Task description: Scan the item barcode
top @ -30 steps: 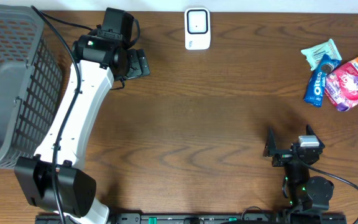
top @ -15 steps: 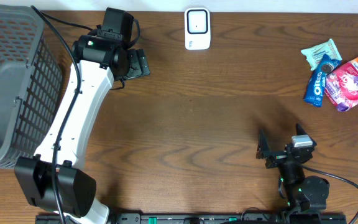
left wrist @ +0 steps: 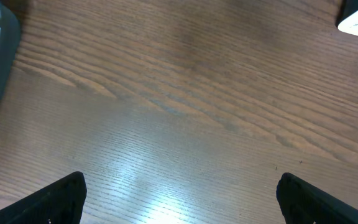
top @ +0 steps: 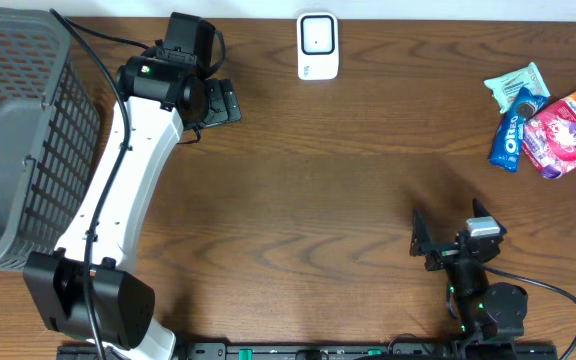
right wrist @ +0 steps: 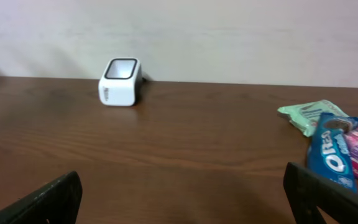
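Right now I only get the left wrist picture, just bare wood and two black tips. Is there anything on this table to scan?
Observer: Yes. Snack packets lie piled at the far right corner of the table, a blue Oreo pack among them.
Operator: What reads the barcode?
Observer: A small white scanner, standing at the middle of the back edge.
Operator: Is the other hand carrying a packet?
Observer: No. The right hand is open and empty, near the front edge.
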Robot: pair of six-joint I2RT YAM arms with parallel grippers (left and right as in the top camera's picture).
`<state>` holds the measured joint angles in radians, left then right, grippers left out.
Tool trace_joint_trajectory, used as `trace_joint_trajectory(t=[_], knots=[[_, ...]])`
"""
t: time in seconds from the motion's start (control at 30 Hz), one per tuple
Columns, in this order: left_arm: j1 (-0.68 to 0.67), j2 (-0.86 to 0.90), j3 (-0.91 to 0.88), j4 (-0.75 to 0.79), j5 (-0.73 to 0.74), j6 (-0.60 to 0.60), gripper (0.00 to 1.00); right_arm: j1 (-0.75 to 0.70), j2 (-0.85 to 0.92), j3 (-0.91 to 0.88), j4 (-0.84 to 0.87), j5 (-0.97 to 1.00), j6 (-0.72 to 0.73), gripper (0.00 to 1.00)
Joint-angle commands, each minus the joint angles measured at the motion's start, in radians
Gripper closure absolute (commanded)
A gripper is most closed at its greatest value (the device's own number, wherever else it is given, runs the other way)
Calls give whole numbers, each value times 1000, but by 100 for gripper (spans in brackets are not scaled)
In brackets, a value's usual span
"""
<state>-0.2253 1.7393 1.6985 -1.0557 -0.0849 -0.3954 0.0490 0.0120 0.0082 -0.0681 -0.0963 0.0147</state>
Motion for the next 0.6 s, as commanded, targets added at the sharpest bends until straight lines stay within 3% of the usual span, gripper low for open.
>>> trace_joint_trajectory(t=[0.0,0.57], knots=[[1,5,5,-5,-9,2,2,-11,-7,-2,-10,43,11,1],[1,5,5,-5,-9,2,2,-11,-7,-2,-3,9,-23,1]])
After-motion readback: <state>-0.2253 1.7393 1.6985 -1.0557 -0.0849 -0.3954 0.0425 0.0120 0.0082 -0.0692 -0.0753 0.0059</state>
